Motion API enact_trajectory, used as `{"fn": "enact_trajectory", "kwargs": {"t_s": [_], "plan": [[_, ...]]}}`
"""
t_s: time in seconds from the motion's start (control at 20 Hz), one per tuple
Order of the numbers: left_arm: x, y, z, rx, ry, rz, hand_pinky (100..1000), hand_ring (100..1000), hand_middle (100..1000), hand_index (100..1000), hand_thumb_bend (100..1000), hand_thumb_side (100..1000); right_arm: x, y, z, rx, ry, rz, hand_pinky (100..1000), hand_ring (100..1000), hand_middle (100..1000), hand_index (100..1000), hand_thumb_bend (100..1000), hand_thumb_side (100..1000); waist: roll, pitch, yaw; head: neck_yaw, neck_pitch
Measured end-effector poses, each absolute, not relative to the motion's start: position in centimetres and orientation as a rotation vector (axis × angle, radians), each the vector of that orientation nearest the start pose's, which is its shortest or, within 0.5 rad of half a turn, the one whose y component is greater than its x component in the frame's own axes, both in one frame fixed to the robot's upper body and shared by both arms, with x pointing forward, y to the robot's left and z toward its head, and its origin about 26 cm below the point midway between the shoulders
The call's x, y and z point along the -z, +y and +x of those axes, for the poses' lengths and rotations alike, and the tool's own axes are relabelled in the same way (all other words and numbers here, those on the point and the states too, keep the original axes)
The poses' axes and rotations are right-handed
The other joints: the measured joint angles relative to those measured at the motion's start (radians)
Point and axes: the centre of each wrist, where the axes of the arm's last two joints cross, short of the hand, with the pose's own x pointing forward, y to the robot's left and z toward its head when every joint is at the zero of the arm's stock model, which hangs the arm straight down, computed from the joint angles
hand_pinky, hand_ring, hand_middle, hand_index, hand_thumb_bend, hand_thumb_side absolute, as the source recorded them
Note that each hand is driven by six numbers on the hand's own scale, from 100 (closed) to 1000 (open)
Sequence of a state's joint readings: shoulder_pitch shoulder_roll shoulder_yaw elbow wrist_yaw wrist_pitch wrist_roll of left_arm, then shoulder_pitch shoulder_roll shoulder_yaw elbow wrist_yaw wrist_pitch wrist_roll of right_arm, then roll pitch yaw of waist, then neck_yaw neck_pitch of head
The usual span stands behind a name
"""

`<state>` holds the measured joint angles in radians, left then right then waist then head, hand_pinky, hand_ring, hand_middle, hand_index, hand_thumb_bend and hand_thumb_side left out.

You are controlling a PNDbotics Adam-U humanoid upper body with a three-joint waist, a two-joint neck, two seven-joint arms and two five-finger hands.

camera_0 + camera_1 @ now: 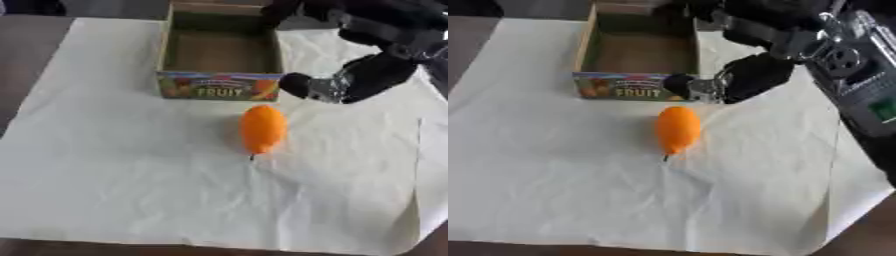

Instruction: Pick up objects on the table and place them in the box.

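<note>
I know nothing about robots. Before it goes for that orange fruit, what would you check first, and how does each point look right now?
1. Orange fruit lies free on the white paper, nothing on top of it: ok.
2. Box is open, and the part of its inside that shows looks empty: ok.
3. Right hand is near the fruit, beside the box's front corner, not touching the fruit: ok.
4. Right hand's fingers ready to grasp: cannot tell.
5. Left hand out of the way: shows in neither view, cannot tell.
6. Path from fruit to box is short and unobstructed: ok.

Black right robot hand (346, 82) with silver joints; grey forearm casing.
</note>
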<state>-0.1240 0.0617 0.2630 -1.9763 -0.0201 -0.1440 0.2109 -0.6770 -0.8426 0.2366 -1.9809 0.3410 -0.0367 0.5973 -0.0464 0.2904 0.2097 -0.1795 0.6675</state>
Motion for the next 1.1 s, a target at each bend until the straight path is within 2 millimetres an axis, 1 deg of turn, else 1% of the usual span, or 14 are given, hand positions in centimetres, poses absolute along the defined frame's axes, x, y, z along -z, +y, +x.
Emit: {"fn": "enact_trajectory", "kwargs": {"t_s": [0.15,0.3,0.5,0.7,1.1], "plan": [[-13.3,30.3,27.6,-0.310,-2.226,0.405,317,392,630,618,100,753,-31.6,-24.4,30.4,2.553,2.446,0.894,950,1000,829,1000,417,798,-0.004,0.000,0.001,0.000,0.000],[-13.3,30.3,27.6,-0.310,-2.227,0.405,317,391,630,618,100,753,-31.2,-24.1,30.4,2.643,2.406,0.881,948,1000,840,1000,449,792,-0.004,0.000,0.005,0.000,0.000],[-13.3,30.3,27.6,-0.311,-2.228,0.405,317,392,630,617,100,754,-30.7,-23.7,30.5,2.728,2.343,0.922,939,1000,843,1000,480,804,-0.003,0.002,0.007,0.000,-0.001],[-13.3,30.3,27.6,-0.311,-2.228,0.405,317,392,631,617,100,754,-30.1,-23.3,30.5,2.794,2.272,1.000,937,1000,831,1000,476,807,-0.005,0.003,0.007,-0.001,-0.001],[-13.3,30.3,27.6,-0.309,-2.226,0.404,317,392,631,616,100,755,-27.6,-22.4,30.5,2.979,2.161,1.007,926,1000,841,1000,503,779,-0.005,0.007,0.012,-0.005,-0.001]]}}
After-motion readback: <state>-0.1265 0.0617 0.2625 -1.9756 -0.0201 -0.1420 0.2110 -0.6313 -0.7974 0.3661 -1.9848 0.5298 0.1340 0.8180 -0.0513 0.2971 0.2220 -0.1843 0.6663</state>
